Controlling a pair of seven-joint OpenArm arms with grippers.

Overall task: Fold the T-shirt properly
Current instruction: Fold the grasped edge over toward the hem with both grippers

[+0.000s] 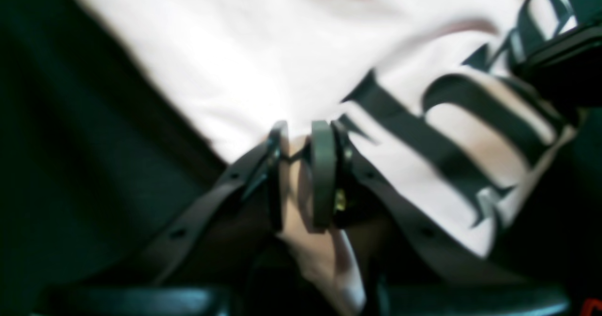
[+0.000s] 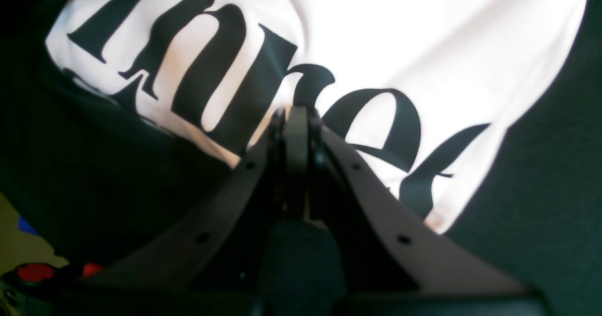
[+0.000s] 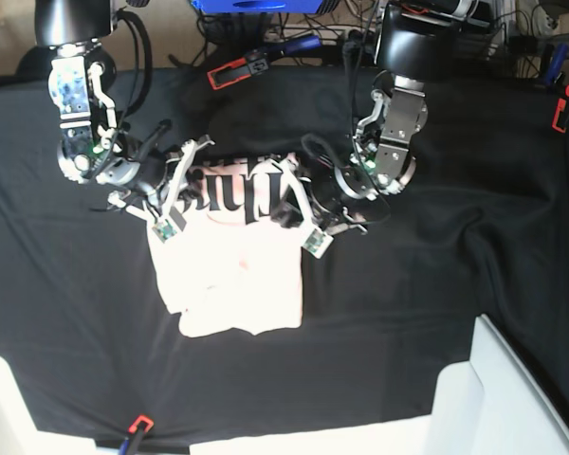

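A pale pink T-shirt (image 3: 232, 275) lies partly folded in the middle of a table covered in black cloth (image 3: 436, 284). Its far edge, printed with big black serif lettering (image 3: 242, 190), is lifted between two robot arms.

The left gripper (image 1: 301, 142), on the right side of the base view, has its jaws nearly together, pinching a fold of pink fabric between the pads. The right gripper (image 2: 295, 118), on the left side of the base view, has its jaws pressed together at the shirt's lettered edge; whether cloth sits between them cannot be made out from the wrist view.

Around the shirt: a red-and-black clamp (image 3: 239, 68) lies on the cloth beyond the shirt, near a blue box (image 3: 256, 6) at the far edge. A red-tipped tool (image 3: 561, 106) sits at the far right, another small red-tipped tool (image 3: 137, 427) at the near edge. White panels (image 3: 512, 398) stand at the near right corner. Cables hang by both arms. Nothing lies on the shirt itself.
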